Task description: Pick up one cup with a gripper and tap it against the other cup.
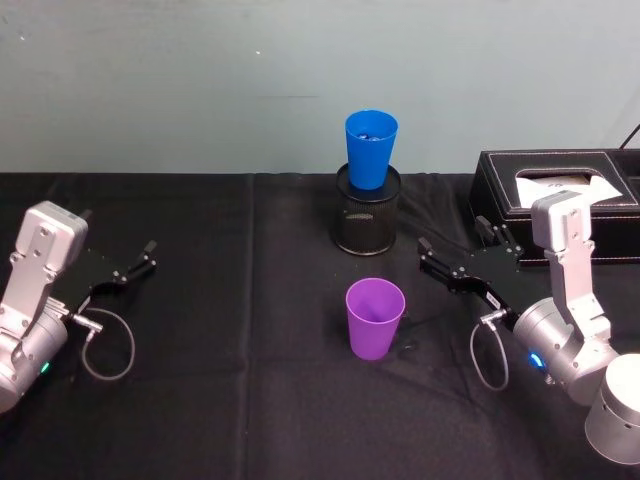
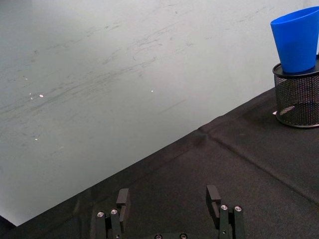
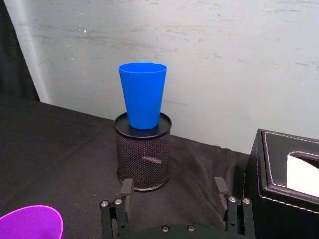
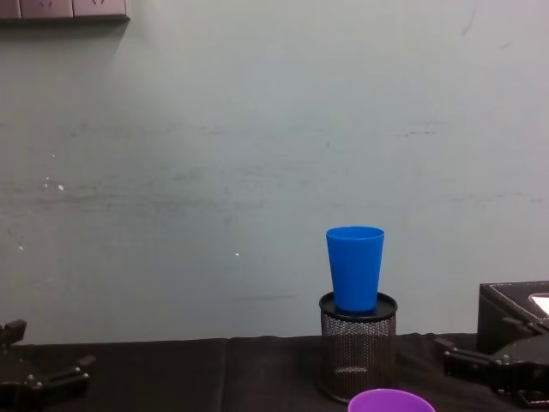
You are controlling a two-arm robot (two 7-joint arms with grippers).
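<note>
From the head, one purple cup (image 1: 375, 317) stands open side up on the black worktop (image 1: 230, 400), and one blue cup (image 1: 370, 148) sits on the top of a black mesh pot (image 1: 367, 222) behind it. The right gripper (image 1: 452, 262) waits near the purple cup with its fingers apart, touching nothing, and the left gripper (image 1: 128, 270) rests far off, fingers apart too. From the right wrist, the blue cup (image 3: 142, 94) stands straight on the mesh pot (image 3: 143, 157), beside one black box (image 3: 281, 184).
</note>
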